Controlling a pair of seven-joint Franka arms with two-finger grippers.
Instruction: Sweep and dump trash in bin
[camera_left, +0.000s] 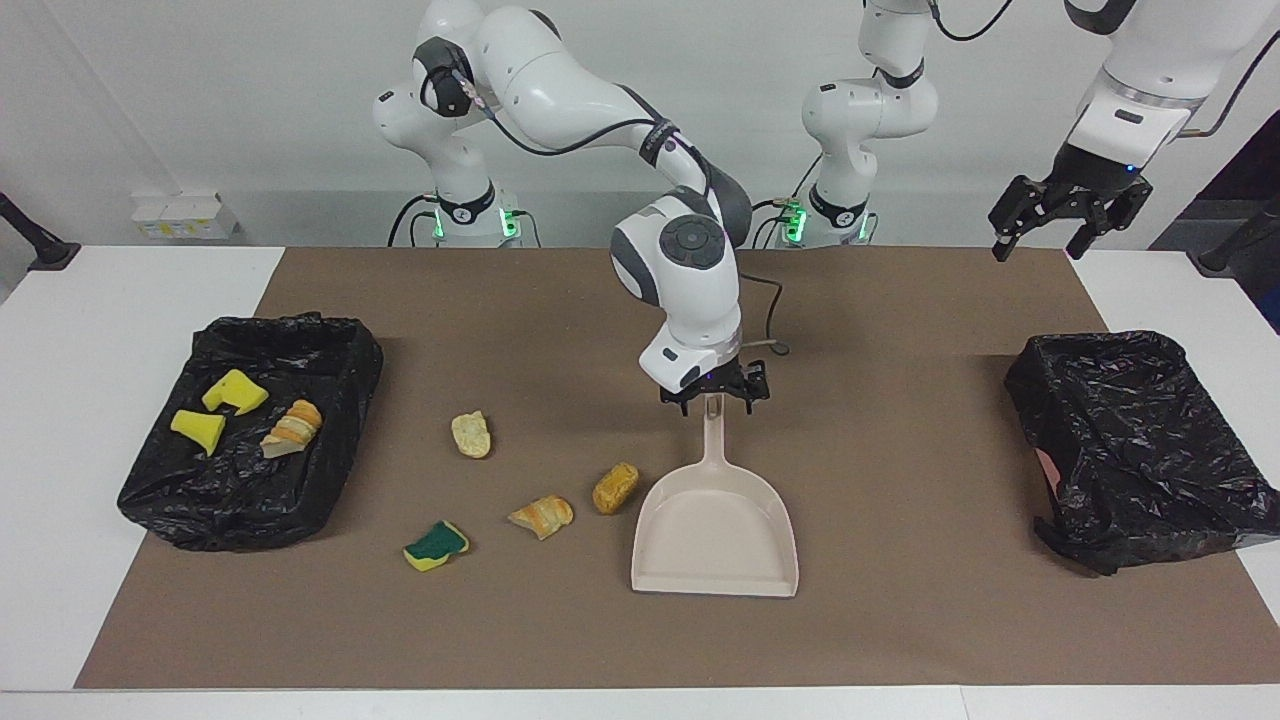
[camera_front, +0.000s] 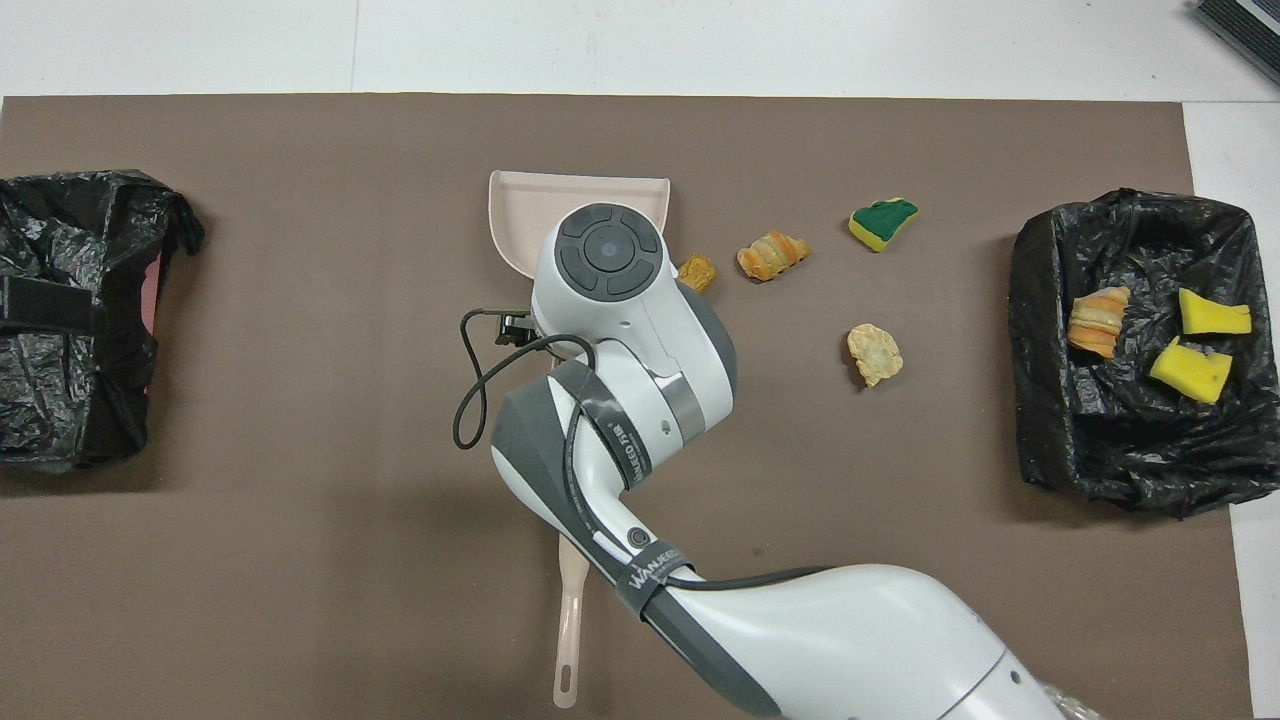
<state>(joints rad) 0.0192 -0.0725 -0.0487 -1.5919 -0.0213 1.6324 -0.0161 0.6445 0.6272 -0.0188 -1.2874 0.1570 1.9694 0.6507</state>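
The beige dustpan (camera_left: 715, 535) lies flat on the brown mat, mouth away from the robots. My right gripper (camera_left: 712, 397) stands open at the tip of its handle, a finger on either side. Loose trash lies beside the pan toward the right arm's end: an orange chunk (camera_left: 615, 487) right by the pan's wall, a striped bread piece (camera_left: 541, 516), a pale chunk (camera_left: 471, 435) and a green-and-yellow sponge (camera_left: 436, 545). The black-lined bin (camera_left: 330, 350) at that end holds two yellow sponge pieces (camera_left: 235, 391) and a bread piece (camera_left: 292, 427). My left gripper (camera_left: 1065, 210) waits open, high over the table's left-arm end.
A second black-lined bin (camera_left: 1140, 440) stands at the left arm's end of the mat. In the overhead view a beige handle (camera_front: 570, 620) with a hole at its end sticks out from under the right arm, nearer to the robots than the dustpan.
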